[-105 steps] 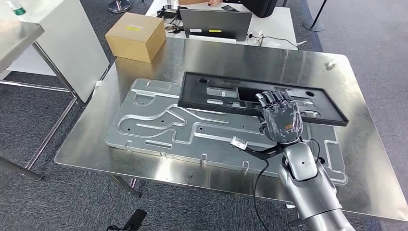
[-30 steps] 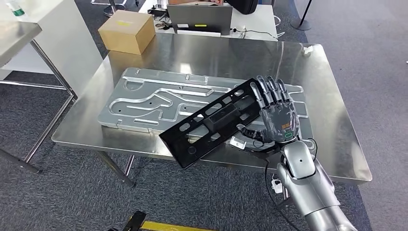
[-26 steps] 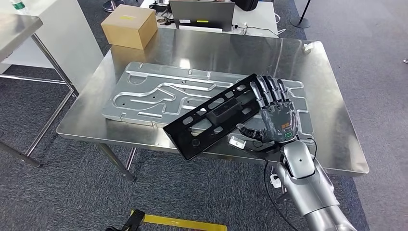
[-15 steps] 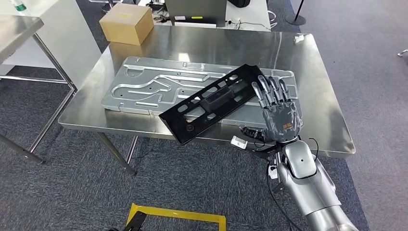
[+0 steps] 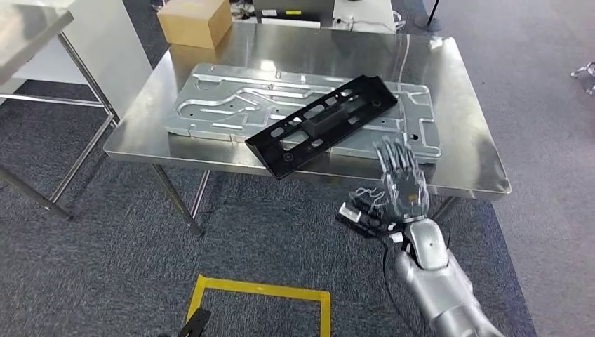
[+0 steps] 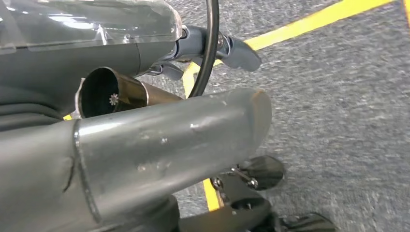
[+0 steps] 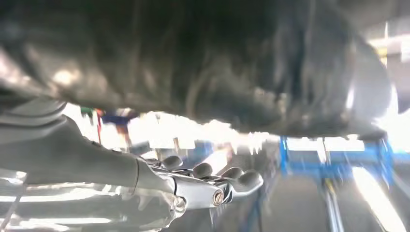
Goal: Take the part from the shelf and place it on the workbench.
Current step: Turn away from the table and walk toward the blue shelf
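Right arm [image 5: 438, 295]: silver metal shell, rounded segments, w/ a round dark screw spot near the wrist. Dark grey many-fingered right hand [image 5: 401, 184], back covered in glossy clear wrap, blurred. Black bracket w/ small white block [image 5: 350, 212] just beside the wrist; thin black cable [image 5: 385, 270] loops down from it along the silver forearm. Right wrist cam: grey thumb [image 7: 67, 154], shiny metal-toned fingers [image 7: 227, 183] w/ a round screw head. Left wrist cam: dull silver tube [image 6: 164, 145] w/ scuffs, black cable, clear plastic over grey cover; the left hand [image 6: 232, 48] is a grey finger-like part past the cover.
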Robot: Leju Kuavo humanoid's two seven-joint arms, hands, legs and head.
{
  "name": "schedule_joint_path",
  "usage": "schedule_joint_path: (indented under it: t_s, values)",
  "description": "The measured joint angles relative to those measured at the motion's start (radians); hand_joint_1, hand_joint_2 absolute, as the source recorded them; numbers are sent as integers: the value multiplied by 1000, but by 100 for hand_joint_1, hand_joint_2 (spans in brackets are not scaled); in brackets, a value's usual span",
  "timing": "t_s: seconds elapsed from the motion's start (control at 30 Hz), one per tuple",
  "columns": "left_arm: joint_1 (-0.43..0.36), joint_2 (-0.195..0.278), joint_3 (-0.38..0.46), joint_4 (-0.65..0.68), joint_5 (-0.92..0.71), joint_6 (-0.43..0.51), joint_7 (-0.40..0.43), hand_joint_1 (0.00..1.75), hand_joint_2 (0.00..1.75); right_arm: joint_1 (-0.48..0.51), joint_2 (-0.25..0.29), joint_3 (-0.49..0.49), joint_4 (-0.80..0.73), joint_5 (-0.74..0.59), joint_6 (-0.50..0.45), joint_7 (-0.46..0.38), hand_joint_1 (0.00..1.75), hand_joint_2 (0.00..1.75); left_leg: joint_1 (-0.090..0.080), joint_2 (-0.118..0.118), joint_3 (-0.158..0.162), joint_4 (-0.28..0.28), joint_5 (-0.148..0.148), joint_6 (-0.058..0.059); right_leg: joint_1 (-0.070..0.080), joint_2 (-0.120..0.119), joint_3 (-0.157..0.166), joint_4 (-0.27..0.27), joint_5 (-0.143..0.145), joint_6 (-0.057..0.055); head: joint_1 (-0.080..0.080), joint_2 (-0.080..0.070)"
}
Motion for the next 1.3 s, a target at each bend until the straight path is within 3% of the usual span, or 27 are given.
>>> schedule_joint_path:
  t_s: [0.07, 0.13, 0.17, 0.23, 0.3, 0.37, 0.4, 0.47, 0.5, 0.53, 0.6, 0.63, 0.67, 0.7, 0.73, 0.77, 0.83, 0.9, 0.97, 1.0, 1.03, 1.1, 1.13, 1.17, 1.2, 1.23, 1.3]
  values:
    - [2, -1, 6, 0, 5, 3, 0, 0, 0, 28, 8, -12, 71, -81, 34, 4, 0, 0, 0, 3, -25, -5, 25, 18, -2, 1, -26, 73, -85, 6, 1, 0]
    - [6, -1, 13, 0, 10, 6, 1, 0, 0, 59, 15, -32, 147, -177, 106, 25, 0, 0, -5, 3, -56, -4, 48, 25, -1, 0, -53, 204, -179, 9, 1, 0]
    - [8, -1, 15, 0, 12, 7, 2, 0, 0, 80, 18, -46, 189, -230, 153, 46, 0, 0, -9, 3, -71, -3, 59, 27, 0, 1, -55, 256, -197, 8, 1, 0]
    - [11, 0, 19, 0, 12, 10, 9, 0, 0, 128, 22, -87, 275, -339, 253, 118, 0, 0, -18, 2, -99, 1, 77, 30, 5, 1, -15, 267, -169, -1, 1, 0]
    - [12, -1, 19, 0, 9, 12, 16, 0, 0, 177, 24, -151, 347, -461, 354, 217, 0, 0, -25, 0, -119, 3, 94, 30, 17, -2, 88, 148, -137, -27, 1, 0]
    - [10, -2, 20, 0, 6, 14, 23, 0, 0, 226, 25, -227, 401, -565, 429, 293, 0, 0, -27, 2, -127, 2, 108, 25, 28, -11, 182, 8, -151, -49, 0, 0]
    - [9, -3, 20, 0, 5, 14, 26, 0, 0, 252, 26, -264, 426, -604, 454, 315, 0, 0, -25, 4, -126, -2, 116, 20, 33, -15, 203, -30, -161, -56, 0, 0]
    - [6, -2, 20, 0, 4, 17, 31, 0, 0, 309, 32, -332, 471, -652, 486, 346, 0, 0, -22, 8, -126, -10, 129, 8, 34, -16, 208, -55, -145, -58, 1, 0]
    - [6, -1, 20, 1, 4, 20, 33, 0, 0, 337, 36, -363, 491, -673, 496, 364, 0, 0, -22, 7, -130, -7, 120, 3, 31, -17, 205, -66, -132, -62, 1, 0]
    - [7, 0, 20, 1, 4, 22, 34, 0, 0, 363, 42, -393, 507, -693, 502, 378, 0, 0, -22, 6, -137, 11, 92, -3, 26, -18, 198, -74, -118, -65, 1, 0]
    - [9, 2, 21, 2, 5, 25, 35, 0, 0, 401, 54, -438, 529, -721, 503, 383, 0, 0, -16, 4, -162, 102, -8, -17, 18, -17, 174, -78, -93, -68, 0, 0]
    - [9, 4, 21, 2, 5, 25, 35, 0, 0, 413, 59, -457, 537, -727, 502, 378, 0, 0, -12, 4, -174, 167, -55, -25, 16, -15, 157, -75, -83, -68, 0, 0]
    - [9, 5, 21, 2, 4, 25, 35, 0, 0, 421, 64, -473, 544, -729, 501, 371, 0, 0, -7, 4, -182, 225, -82, -32, 14, -14, 139, -70, -73, -65, 0, 0]
    - [8, 7, 21, 2, 3, 24, 36, 0, 0, 426, 69, -489, 551, -727, 500, 361, 0, 0, -3, 4, -177, 262, -82, -38, 11, -13, 120, -62, -64, -61, 0, 0]
    - [8, 8, 21, 2, 2, 23, 36, 0, 0, 428, 72, -502, 556, -722, 498, 348, 0, 0, 1, 5, -157, 268, -63, -44, 8, -13, 99, -53, -56, -56, 0, 0]
    - [7, 9, 21, 2, 0, 21, 36, 0, 0, 425, 74, -511, 560, -714, 495, 330, 0, 0, 4, 5, -118, 236, -35, -49, 4, -13, 79, -41, -49, -51, 0, 0]
    - [3, 11, 21, 2, -4, 17, 33, 0, 0, 408, 77, -517, 563, -691, 485, 292, 0, 87, 8, 4, -12, 101, -24, -53, -1, -11, 45, -17, -37, -37, 0, 0]
    - [-2, 13, 21, 2, -5, 14, 29, 0, 0, 382, 77, -518, 564, -674, 478, 264, 0, 175, 4, 1, 47, 3, -50, -41, 0, -8, 29, -7, -21, -23, 0, 0]
    - [-3, 14, 21, 2, -5, 13, 27, 0, 0, 360, 77, -518, 565, -668, 476, 255, 0, 175, 1, 0, 44, -13, -46, -19, 0, -6, 25, -12, -4, -10, 0, 0]
    - [-3, 14, 21, 2, -4, 13, 26, 0, 0, 353, 76, -520, 566, -667, 476, 254, 0, 175, 1, 3, 38, -14, -36, -9, -2, -5, 22, -9, -9, -4, -1, 0]
    - [-3, 15, 21, 2, -4, 13, 26, 0, 0, 349, 76, -521, 567, -667, 477, 254, 0, 175, 2, 5, 29, -16, -25, 2, -4, -4, 15, 5, -33, 1, -1, 0]
    - [-3, 17, 21, 2, -4, 13, 26, 0, 0, 344, 77, -524, 570, -667, 477, 255, 0, 175, 3, 8, 8, -17, -2, 17, -7, -3, -8, 92, -133, 8, 0, 0]
    - [-3, 17, 22, 2, -4, 13, 26, 0, 0, 343, 77, -524, 571, -667, 478, 258, 0, 175, 1, 8, -6, -16, 10, 20, -7, -3, -22, 157, -184, 11, 0, 0]
    - [-2, 18, 22, 2, -4, 13, 26, 0, 0, 343, 77, -525, 572, -667, 478, 261, 0, 175, -1, 8, -21, -15, 22, 21, -8, -3, -31, 220, -217, 12, 0, 0]
    - [-2, 18, 22, 2, -4, 13, 26, 0, 0, 343, 77, -525, 573, -667, 478, 265, 0, 175, -3, 8, -37, -13, 33, 20, -7, -3, -31, 264, -226, 13, 0, 0]
    - [-1, 18, 23, 2, -4, 14, 26, 0, 0, 345, 77, -525, 574, -666, 478, 269, 0, 175, -4, 9, -53, -11, 43, 18, -7, -3, -15, 275, -211, 11, 0, 0]
    - [-1, 18, 25, 2, -3, 15, 26, 0, 0, 349, 77, -525, 576, -664, 477, 272, 0, 175, -6, 10, -82, -5, 62, 14, -4, -2, 73, 191, -160, 2, 0, 0]
